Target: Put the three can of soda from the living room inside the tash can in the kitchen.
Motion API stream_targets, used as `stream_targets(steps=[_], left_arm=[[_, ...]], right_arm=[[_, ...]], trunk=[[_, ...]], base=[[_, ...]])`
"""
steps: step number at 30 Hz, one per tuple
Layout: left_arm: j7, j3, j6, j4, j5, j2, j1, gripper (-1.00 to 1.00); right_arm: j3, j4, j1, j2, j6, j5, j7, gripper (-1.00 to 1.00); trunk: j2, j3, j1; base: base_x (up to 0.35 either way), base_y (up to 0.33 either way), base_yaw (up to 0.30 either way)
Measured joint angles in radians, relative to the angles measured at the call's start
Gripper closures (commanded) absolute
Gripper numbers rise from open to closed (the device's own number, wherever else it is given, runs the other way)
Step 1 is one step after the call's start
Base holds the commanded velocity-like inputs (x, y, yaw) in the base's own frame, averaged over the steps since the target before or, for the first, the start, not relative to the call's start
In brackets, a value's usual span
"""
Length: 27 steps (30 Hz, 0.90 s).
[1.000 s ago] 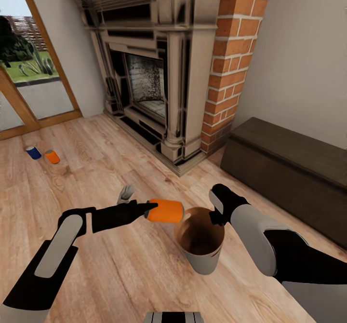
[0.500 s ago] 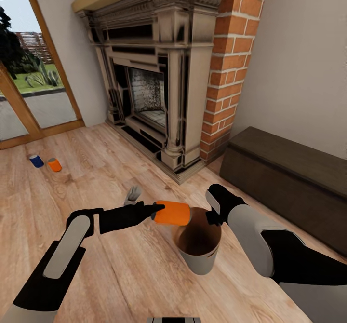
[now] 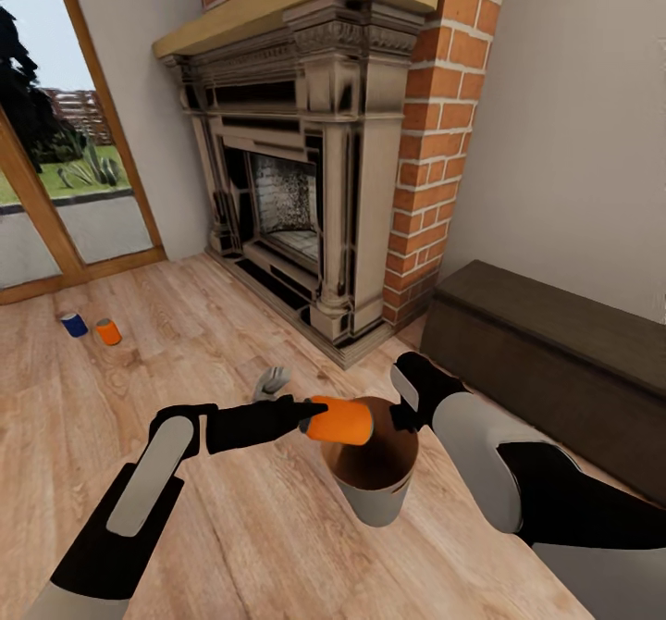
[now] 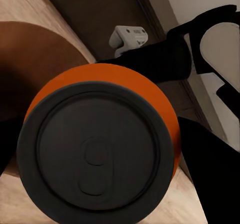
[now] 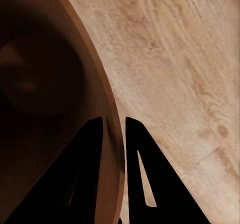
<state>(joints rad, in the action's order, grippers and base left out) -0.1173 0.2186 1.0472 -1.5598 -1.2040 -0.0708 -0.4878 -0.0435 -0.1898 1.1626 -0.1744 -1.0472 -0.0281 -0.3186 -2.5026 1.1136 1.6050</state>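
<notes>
Carried closer over the last second, the orange soda can [image 3: 340, 420] in my left gripper [image 3: 310, 416] now overlaps the far-left rim of the trash can [image 3: 375, 498] at lower centre of the head view, where before it hung just left of the rim; the camera has also tilted up, showing more of the mantel. My left fingers are clamped on the can, which lies on its side, its dark round end [image 4: 95, 154] facing the left wrist camera. My right gripper [image 5: 114, 129] pinches the bin's rim, one dark finger [image 5: 82, 174] inside the wall and the other outside, holding the bin lifted off the boards.

The bin is round and tapered, glossy brown inside, pale grey outside; in the right wrist view its inside looks dark and I cannot tell whether anything lies in it.

At mid left of the head view, a blue soda can [image 3: 74, 325] and a second orange can [image 3: 108, 331] lie side by side on the warm, grained wood floor [image 3: 240, 527], near the wood-framed glass doors [image 3: 55, 185]. An ornate dark-and-cream fireplace [image 3: 305, 185] fills the upper centre, a red brick column [image 3: 444, 139] beside it, and a long dark brown bench [image 3: 546, 352] at right.
</notes>
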Motion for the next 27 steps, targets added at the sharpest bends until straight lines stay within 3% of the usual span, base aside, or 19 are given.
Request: stream_targets(steps=[8, 13, 17, 22, 24, 27], left_arm=[[-0.049, 0.006, 0.000, 0.005, 0.010, 0.027, 0.000, 1.00], [-0.078, 0.025, 0.000, 0.024, 0.090, 0.080, 0.000, 1.00], [-0.085, 0.037, -0.032, 0.066, 0.185, 0.131, 0.000, 1.00], [-0.086, 0.045, -0.074, 0.095, 0.213, 0.143, 0.000, 1.00], [-0.088, 0.068, -0.092, 0.108, 0.228, 0.147, 0.000, 1.00], [-0.090, 0.087, -0.138, 0.118, 0.274, 0.149, 0.000, 1.00]], right_arm=[[0.002, 0.000, 0.000, 0.000, 0.000, -0.001, 0.003, 1.00], [-0.001, 0.000, 0.000, 0.000, 0.000, 0.008, 0.032, 1.00], [0.001, 0.000, 0.000, 0.000, 0.000, 0.003, 0.047, 1.00], [0.002, 0.000, 0.000, 0.000, 0.000, 0.000, 0.051, 1.00], [0.001, 0.000, 0.000, 0.000, 0.000, 0.002, 0.053, 1.00], [0.002, 0.000, 0.000, 0.000, 0.000, 0.000, 0.057, 1.00]], trunk=[[0.000, -0.004, 0.000], [0.000, -0.004, 0.000], [0.000, -0.004, 0.000], [0.000, -0.004, 0.000], [0.000, -0.004, 0.000], [0.000, -0.004, 0.000]], base=[[0.000, 0.000, 0.000], [0.000, 0.000, 0.000], [0.000, 0.000, 0.000], [0.000, 0.000, 0.000], [0.000, 0.000, 0.000], [0.000, 0.000, 0.000]])
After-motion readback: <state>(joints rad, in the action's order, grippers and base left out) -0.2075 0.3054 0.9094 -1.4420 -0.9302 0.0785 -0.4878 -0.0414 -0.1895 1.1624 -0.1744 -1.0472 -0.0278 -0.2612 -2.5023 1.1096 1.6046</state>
